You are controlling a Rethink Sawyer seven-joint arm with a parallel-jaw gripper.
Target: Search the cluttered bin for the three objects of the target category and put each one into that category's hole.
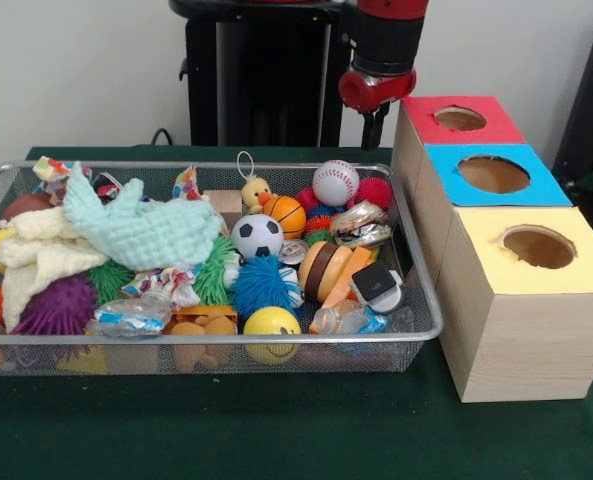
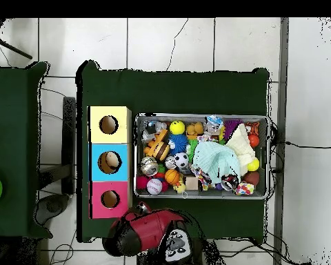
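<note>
The green-covered desk (image 1: pixel 276 430) carries a wire mesh bin (image 1: pixel 421 290) heaped with toys, and beside it three wooden boxes with round holes: yellow top (image 1: pixel 576 262), blue top (image 1: pixel 541 185), red top (image 1: pixel 506 128). In the bin lie a mint cloth (image 1: pixel 141 230), a blue spiky ball (image 1: pixel 261 285), a soccer ball (image 1: pixel 257 236), a baseball (image 1: pixel 335 183) and a small basketball (image 1: pixel 286 214); many pieces underneath are buried. The tool (image 1: pixel 374 125) hangs behind the bin near the red box; it is closed.

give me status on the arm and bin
End effector raised behind bin, holding nothing visible. Bin full, balls under clutter. Blue hole has something inside.
</note>
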